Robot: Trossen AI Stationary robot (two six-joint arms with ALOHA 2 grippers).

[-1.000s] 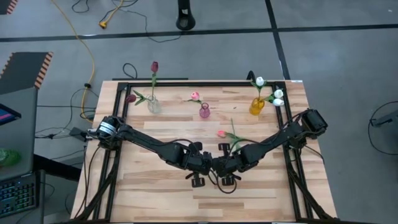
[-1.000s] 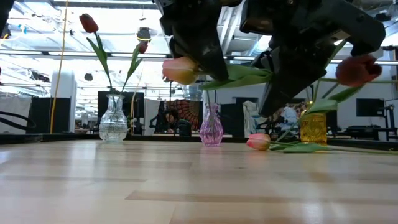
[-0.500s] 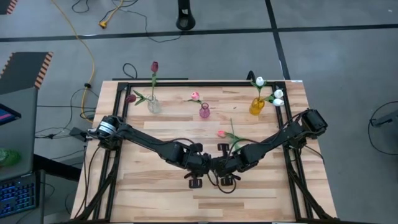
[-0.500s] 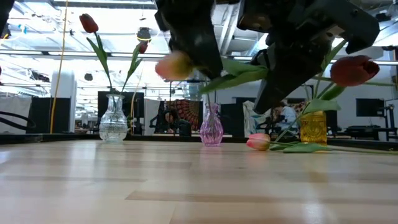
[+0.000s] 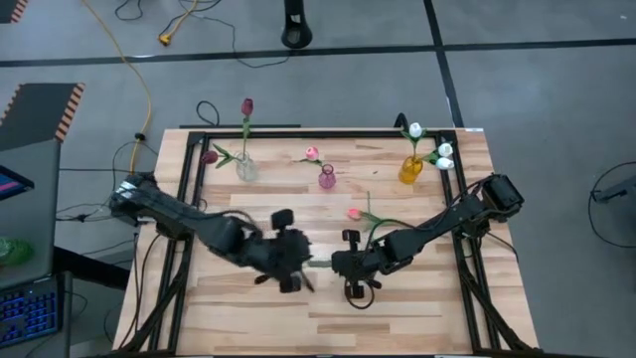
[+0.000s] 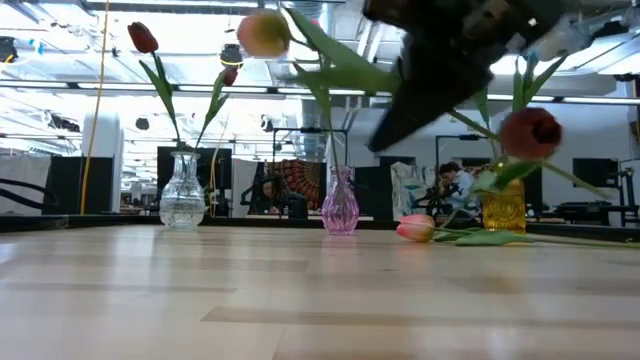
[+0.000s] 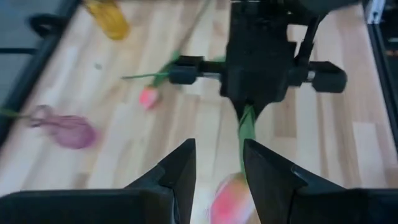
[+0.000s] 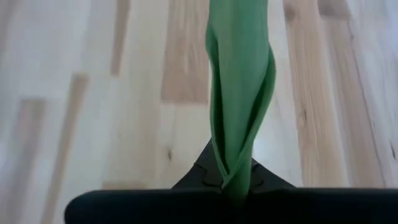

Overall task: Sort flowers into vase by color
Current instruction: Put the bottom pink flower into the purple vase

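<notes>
Jaws of your right gripper [image 5: 336, 265] are clamping the green stem of a pink tulip [image 7: 231, 200] above mid-table, while your left gripper [image 7: 217, 163] is standing apart from that stem with fingers spread. That tulip's head is showing pink-orange with folded green leaves, and another pink tulip [image 5: 353, 213] is lying flat on the boards. Your pale wooden table [image 5: 417, 308] is carrying a clear vase [image 5: 245, 169], a purple vase [image 5: 327, 178] and an amber vase [image 5: 411, 170], with a cluttered workshop showing behind.

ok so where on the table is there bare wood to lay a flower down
Bare wood runs along the near edge of the table, below both arms, and between the clear vase and the left arm. It is crowded mid-table, where the left claw, the right claw and a loose pink tulip sit.
</notes>
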